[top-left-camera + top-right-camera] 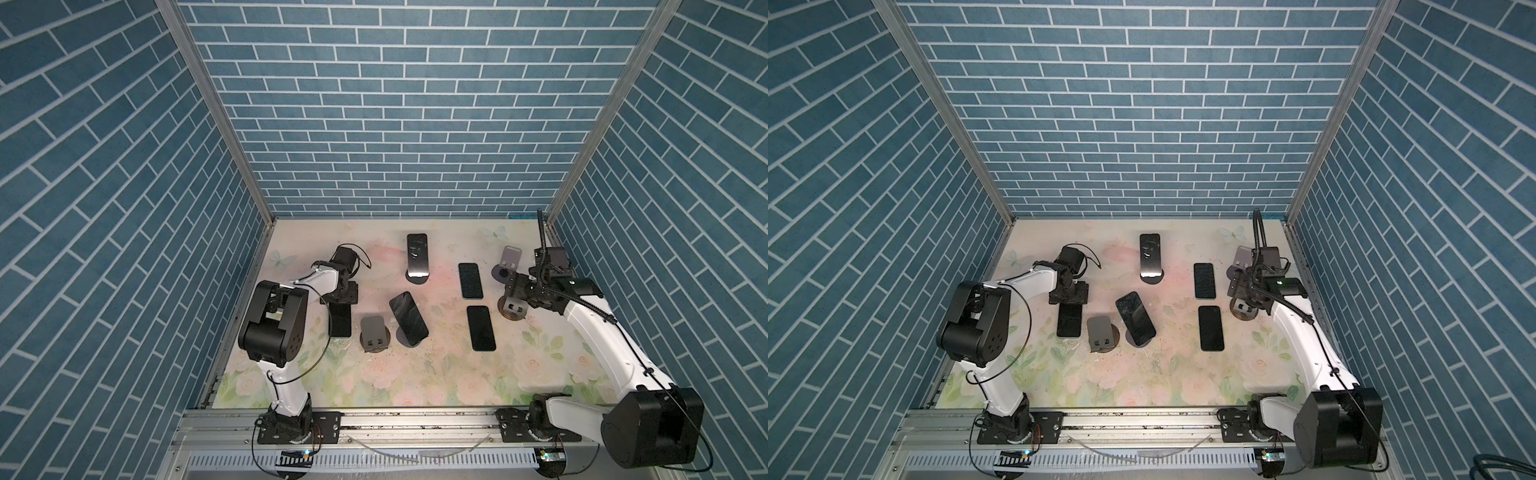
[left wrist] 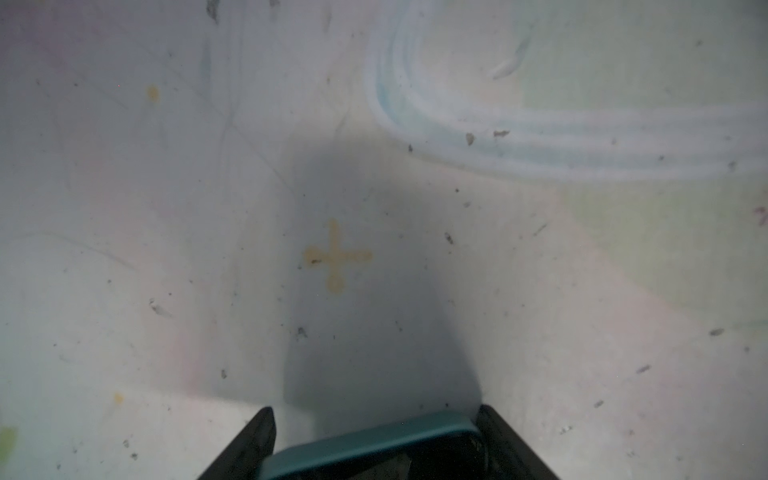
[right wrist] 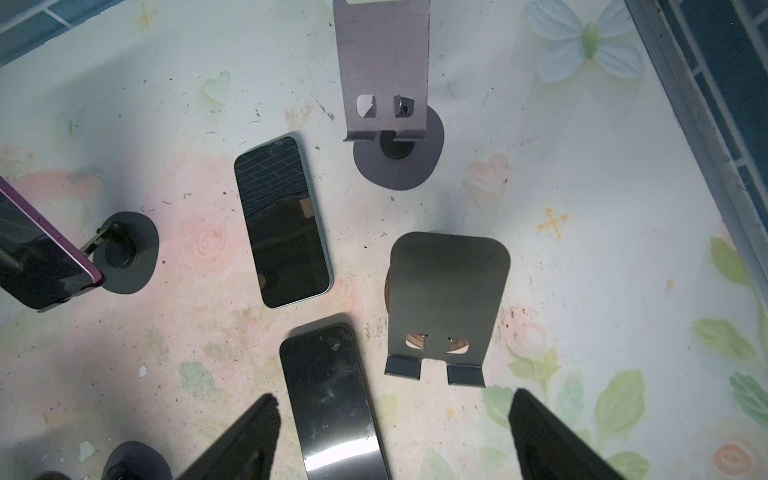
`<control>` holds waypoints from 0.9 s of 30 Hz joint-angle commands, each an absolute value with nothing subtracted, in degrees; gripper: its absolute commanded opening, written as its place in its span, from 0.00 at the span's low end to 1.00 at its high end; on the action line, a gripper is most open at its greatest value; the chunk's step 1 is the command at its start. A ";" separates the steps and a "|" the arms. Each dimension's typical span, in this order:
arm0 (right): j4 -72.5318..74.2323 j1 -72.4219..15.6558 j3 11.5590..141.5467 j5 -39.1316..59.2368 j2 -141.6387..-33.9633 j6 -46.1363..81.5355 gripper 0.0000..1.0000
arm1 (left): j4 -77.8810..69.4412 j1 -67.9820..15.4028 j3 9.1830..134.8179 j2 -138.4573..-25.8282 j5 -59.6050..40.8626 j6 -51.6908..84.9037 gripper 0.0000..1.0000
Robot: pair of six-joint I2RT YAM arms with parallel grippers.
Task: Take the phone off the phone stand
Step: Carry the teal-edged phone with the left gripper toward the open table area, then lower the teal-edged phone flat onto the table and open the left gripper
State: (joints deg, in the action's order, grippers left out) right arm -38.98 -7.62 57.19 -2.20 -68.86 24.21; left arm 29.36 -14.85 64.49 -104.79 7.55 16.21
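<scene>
We see the left gripper (image 2: pixel 375 412) closed on the end of the teal-edged phone (image 2: pixel 374 446), one finger on each side. In both top views that phone sits just left of an empty phone stand (image 1: pixel 375 332). The right gripper (image 3: pixel 393 395) gapes wide, holding nothing.

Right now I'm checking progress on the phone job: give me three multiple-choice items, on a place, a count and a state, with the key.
1. The two flat phones lie: A) right of centre, near the right gripper; B) against the left wall; C) on the front rail.
2. Stands carrying a phone: A) one; B) two; C) four.
3. The left gripper is: A) open, empty; B) closed on a teal-edged phone; C) out of view.
Key: 1A, seen in both top views; 2B, the back phone and tilted centre phone; 3B, the left wrist view shows it gripped.
</scene>
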 commanded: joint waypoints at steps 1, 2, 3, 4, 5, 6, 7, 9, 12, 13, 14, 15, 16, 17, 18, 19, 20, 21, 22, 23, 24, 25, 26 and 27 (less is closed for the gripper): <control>-40.89 -7.91 58.72 -3.23 -67.76 25.49 0.87 | 29.99 -14.41 65.20 -106.69 7.58 15.73 0.40; -40.84 -7.91 58.66 -3.17 -67.81 25.44 0.87 | 30.22 -14.41 65.42 -106.95 7.72 15.82 0.40; -40.82 -7.95 58.71 -3.16 -67.85 25.49 0.88 | 30.57 -14.41 65.64 -107.28 8.00 16.01 0.41; -40.86 -7.93 58.71 -3.14 -67.85 25.44 0.88 | 30.82 -14.42 65.82 -107.61 8.08 16.10 0.42; -40.82 -7.91 58.71 -3.07 -67.85 25.49 0.87 | 30.85 -14.41 65.90 -107.83 8.09 16.11 0.42; -40.85 -7.90 58.71 -3.05 -67.77 25.49 0.88 | 30.76 -14.41 65.88 -108.06 8.04 16.13 0.43; -40.87 -7.95 58.62 -3.01 -67.69 25.53 0.87 | 30.81 -14.41 65.92 -108.29 7.91 16.24 0.44; -40.80 -7.91 58.57 -2.98 -67.51 25.51 0.87 | 31.22 -14.46 66.26 -108.84 7.89 16.21 0.46; -41.04 -7.91 58.71 -2.93 -67.24 25.56 0.88 | 31.58 -14.41 66.53 -109.23 8.11 16.40 0.54; -41.13 -7.91 58.80 -2.91 -67.11 25.48 0.87 | 31.70 -14.41 66.62 -109.22 8.20 16.74 0.58; -41.13 -7.91 58.85 -2.94 -66.98 25.55 0.87 | 31.66 -14.41 66.62 -109.17 8.30 16.87 0.60; -41.14 -7.90 58.89 -2.98 -66.89 25.49 0.88 | 31.77 -14.41 66.71 -109.16 8.31 17.03 0.62; -41.22 -7.91 58.89 -2.99 -66.72 25.49 0.87 | 31.93 -14.41 66.80 -109.12 8.22 17.27 0.64; -41.24 -7.91 58.89 -2.96 -66.64 25.49 0.87 | 31.99 -14.41 66.88 -109.06 8.12 17.29 0.65; -41.22 -7.92 58.89 -3.04 -66.62 25.49 0.87 | 32.07 -14.41 66.97 -108.99 8.00 17.34 0.66; -41.30 -7.91 58.89 -3.09 -66.67 25.49 0.88 | 32.05 -14.41 67.06 -108.95 7.93 17.40 0.67; -41.36 -7.90 58.89 -3.16 -66.62 25.49 0.87 | 32.14 -14.41 67.14 -108.92 7.79 17.53 0.67; -41.40 -7.91 58.89 -3.12 -66.62 25.49 0.88 | 32.33 -14.41 67.30 -108.96 7.72 17.49 0.68; -41.46 -7.91 58.88 -3.16 -66.62 25.48 0.87 | 32.48 -14.41 67.41 -108.91 7.69 17.49 0.68; -41.60 -7.91 58.89 -3.07 -66.62 25.49 0.88 | 32.66 -14.41 67.41 -108.97 7.69 17.51 0.69; -41.69 -7.91 58.88 -3.08 -66.54 25.49 0.88 | 32.70 -14.41 67.41 -108.95 7.77 17.50 0.69; -41.76 -7.90 58.88 -3.12 -66.46 25.49 0.87 | 32.72 -14.41 67.32 -108.94 7.90 17.49 0.70; -41.84 -7.91 58.89 -3.12 -66.36 25.51 0.87 | 32.87 -14.41 67.19 -108.88 8.02 17.49 0.72; -42.03 -7.91 58.89 -3.20 -66.23 25.48 0.87 | 32.77 -14.41 67.02 -108.87 8.08 17.51 0.75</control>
